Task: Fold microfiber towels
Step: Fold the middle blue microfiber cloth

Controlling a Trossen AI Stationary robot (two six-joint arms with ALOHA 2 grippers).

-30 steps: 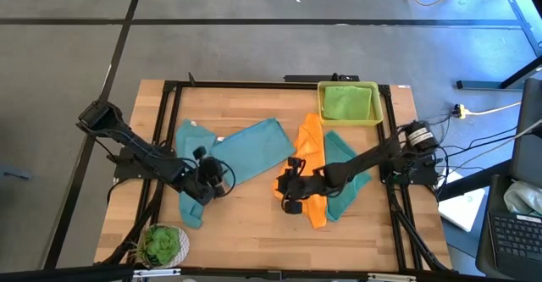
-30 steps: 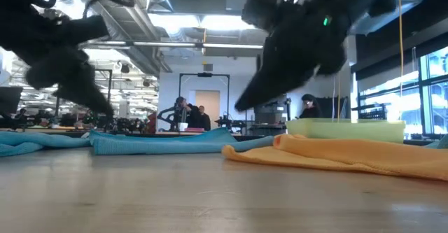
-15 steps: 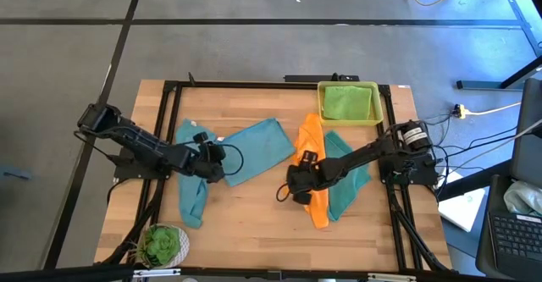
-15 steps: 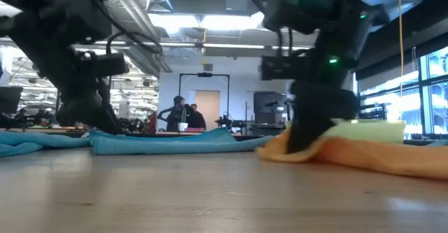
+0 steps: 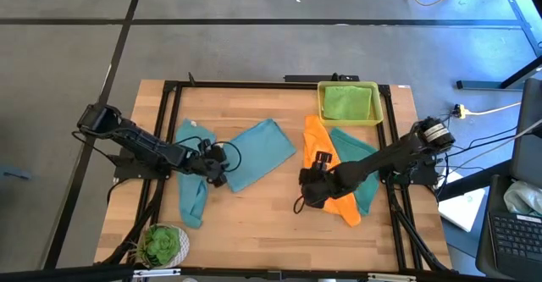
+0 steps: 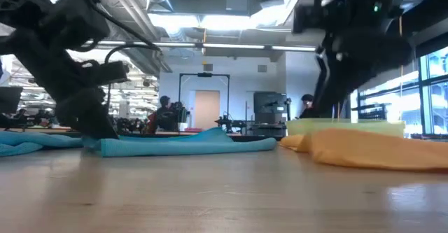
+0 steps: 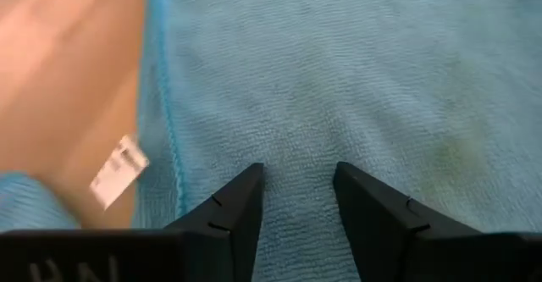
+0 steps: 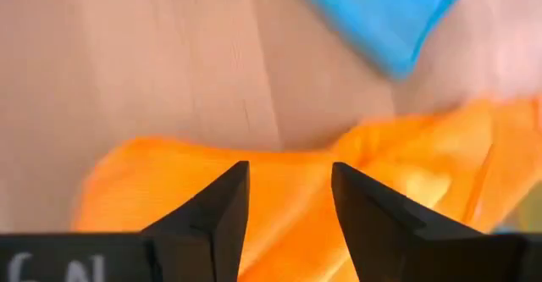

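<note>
My left gripper (image 5: 218,167) is open, its tips low over a light blue towel (image 5: 258,151) near the edge with the white tag (image 7: 118,170). A second light blue towel (image 5: 190,189) lies at its left. My right gripper (image 5: 307,190) is open at the left edge of the orange towel (image 5: 334,159). The orange towel lies crumpled over the teal towel (image 5: 366,159). The lime green towel (image 5: 347,102) lies in the yellow tray (image 5: 320,104). My left gripper points down at the light blue towel's left part (image 7: 296,129), one finger on each side of a strip of cloth. Whether the tips touch it, I cannot tell. My right gripper stands over the orange towel's left edge (image 8: 288,197). Whether it touches the cloth, I cannot tell.
A small potted plant (image 5: 161,244) stands at the table's near left corner. Bare wood (image 5: 254,214) shows between the two grippers and along the near edge. The black frame (image 5: 169,87) runs around the table.
My right gripper has gone toward the table's right edge, and the orange towel's near part has slid right with it, over more of the teal towel. My left gripper has gone toward the far edge and come down on the light blue towel, whose left end has shifted right.
</note>
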